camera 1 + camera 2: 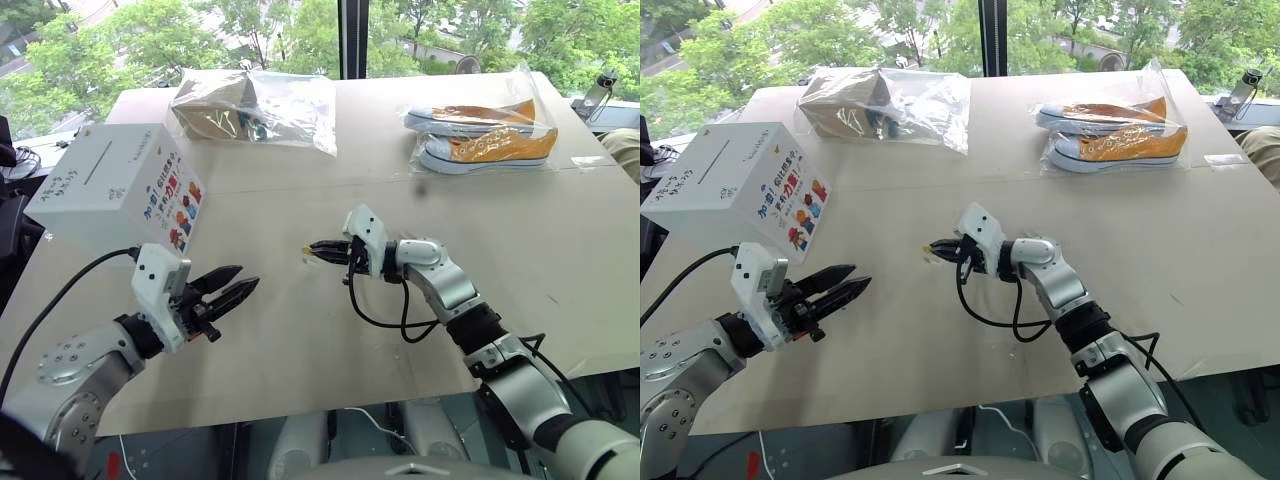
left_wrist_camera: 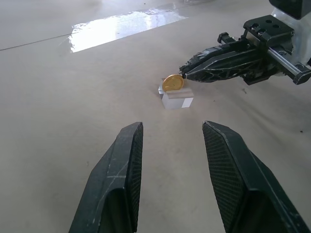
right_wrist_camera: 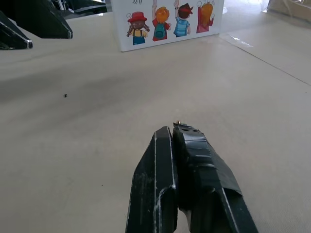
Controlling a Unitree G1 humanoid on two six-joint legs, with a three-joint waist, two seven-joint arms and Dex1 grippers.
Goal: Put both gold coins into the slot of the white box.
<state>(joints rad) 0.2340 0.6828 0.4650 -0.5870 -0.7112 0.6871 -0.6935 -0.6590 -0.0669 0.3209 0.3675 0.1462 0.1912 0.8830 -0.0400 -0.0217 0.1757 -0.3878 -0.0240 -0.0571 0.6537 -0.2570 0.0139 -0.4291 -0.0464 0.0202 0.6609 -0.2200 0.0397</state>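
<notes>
Our left claw (image 1: 232,288) hangs wide open, empty, low over the bench (image 1: 560,250). Further out, right claw (image 2: 187,74) is clamped shut on a gold coin (image 2: 173,83) by its very edge, just above a clear block (image 2: 176,98). Thin grip: we risk dropping it en route. White box (image 1: 110,195) and its slot (image 1: 92,164) sit far left.

The white box (image 1: 110,190) carries colourful printed lettering on its side, above a row of cartoon children, and more small print on its top at about nine o'clock from the slot (image 1: 100,162) (none of it clear enough to read). No brand, number or sign can be made out anywhere else on the table.
</notes>
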